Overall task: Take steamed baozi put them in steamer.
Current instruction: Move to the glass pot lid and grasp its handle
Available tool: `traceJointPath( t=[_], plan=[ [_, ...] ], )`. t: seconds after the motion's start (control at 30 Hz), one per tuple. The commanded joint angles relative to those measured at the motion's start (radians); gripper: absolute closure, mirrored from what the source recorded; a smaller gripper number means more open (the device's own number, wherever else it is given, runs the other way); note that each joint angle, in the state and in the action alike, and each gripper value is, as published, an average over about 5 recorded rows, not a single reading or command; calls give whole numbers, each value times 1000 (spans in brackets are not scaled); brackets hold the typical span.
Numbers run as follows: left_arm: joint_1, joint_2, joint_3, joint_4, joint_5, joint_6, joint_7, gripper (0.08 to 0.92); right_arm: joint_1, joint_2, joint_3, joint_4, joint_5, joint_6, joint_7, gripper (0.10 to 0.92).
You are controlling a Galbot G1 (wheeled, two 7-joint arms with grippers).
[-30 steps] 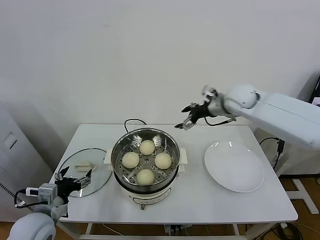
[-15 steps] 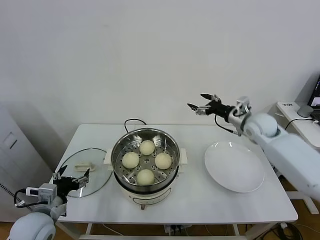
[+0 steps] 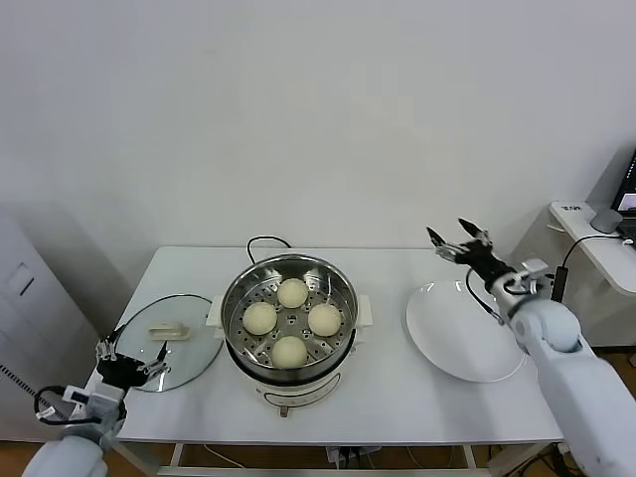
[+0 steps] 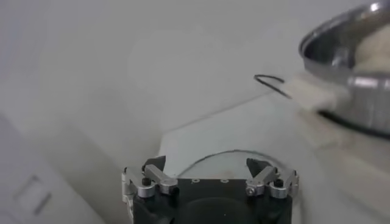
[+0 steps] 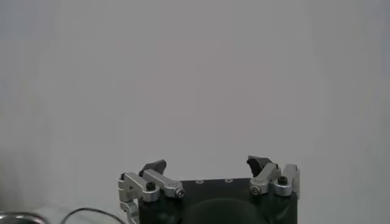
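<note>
Several cream-white baozi [image 3: 290, 320] lie on the perforated tray inside the shiny steel steamer [image 3: 343, 294] at the table's middle. The steamer rim also shows in the left wrist view [image 4: 353, 36]. My right gripper [image 3: 459, 238] is open and empty, raised above the far edge of the white plate [image 3: 465, 333], well right of the steamer; in the right wrist view [image 5: 207, 165] it faces the bare wall. My left gripper [image 3: 129, 356] is open and empty, low at the table's front left corner by the glass lid [image 3: 169, 340]; it also shows in the left wrist view [image 4: 207, 165].
The glass lid with a cream handle [image 3: 169, 329] lies flat left of the steamer. A black cord [image 3: 266, 241] loops behind the steamer. The white table [image 3: 397, 397] ends close in front. A side desk [image 3: 596, 224] stands at the far right.
My right arm has swung away from above the steamer, to the right over the plate's far edge. My left gripper has drifted slightly left and lower. The baozi have not moved.
</note>
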Motion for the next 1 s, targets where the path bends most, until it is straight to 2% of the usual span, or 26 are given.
traceJointPath(
  t=[0.03,0.3,0.6,0.77,1.0],
  plan=[
    [6,-23,9,183,651,-252,47,177,-241,145,289,-5,-141,37,-4,203],
    [-52,-88,5,278,969,-363,15,177,-268,189,322,-18,-175,46,-17,203],
    [-143,-169,-13,395,1225,-405,-73,177,-275,214,317,-46,-195,63,-38,203],
    [-210,-203,-7,471,1297,-420,-101,177,-279,218,320,-50,-204,70,-48,203],
    [-273,-216,9,541,1312,-418,-98,177,-279,229,318,-59,-230,79,-64,203]
  ],
)
